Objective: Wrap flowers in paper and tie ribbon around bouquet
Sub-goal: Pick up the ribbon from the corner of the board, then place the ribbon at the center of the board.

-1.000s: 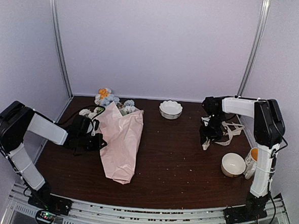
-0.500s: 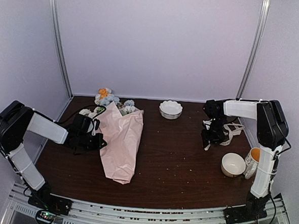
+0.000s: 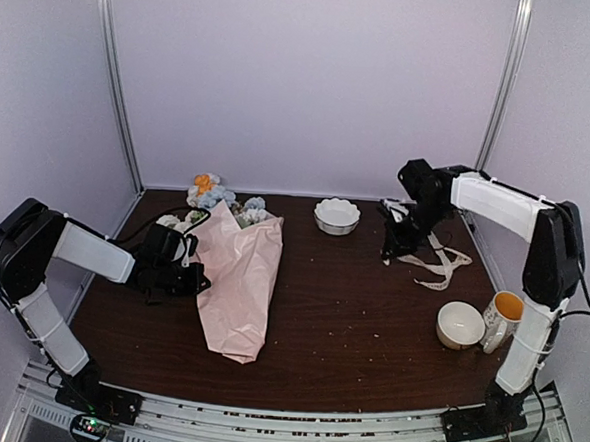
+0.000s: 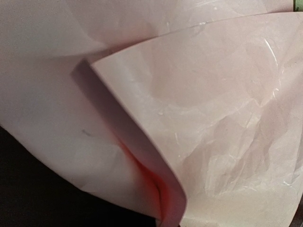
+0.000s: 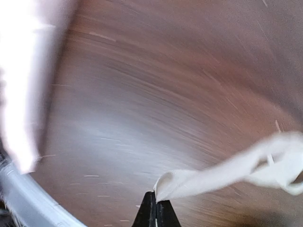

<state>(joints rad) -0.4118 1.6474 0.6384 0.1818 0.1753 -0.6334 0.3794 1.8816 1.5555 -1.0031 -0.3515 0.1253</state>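
Now that the right gripper (image 5: 155, 198) has just pinched the ribbon (image 5: 227, 175) and swung its end toward the middle, tying can start. The left gripper (image 3: 193, 277) sits clenched against the paper (image 3: 239, 278) around the flowers (image 3: 209, 189), at the left.

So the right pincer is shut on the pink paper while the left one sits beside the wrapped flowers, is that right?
No. The right pincer is shut on the cream ribbon, not the paper, as the right wrist view shows. The left pincer does sit beside the wrapped flowers.
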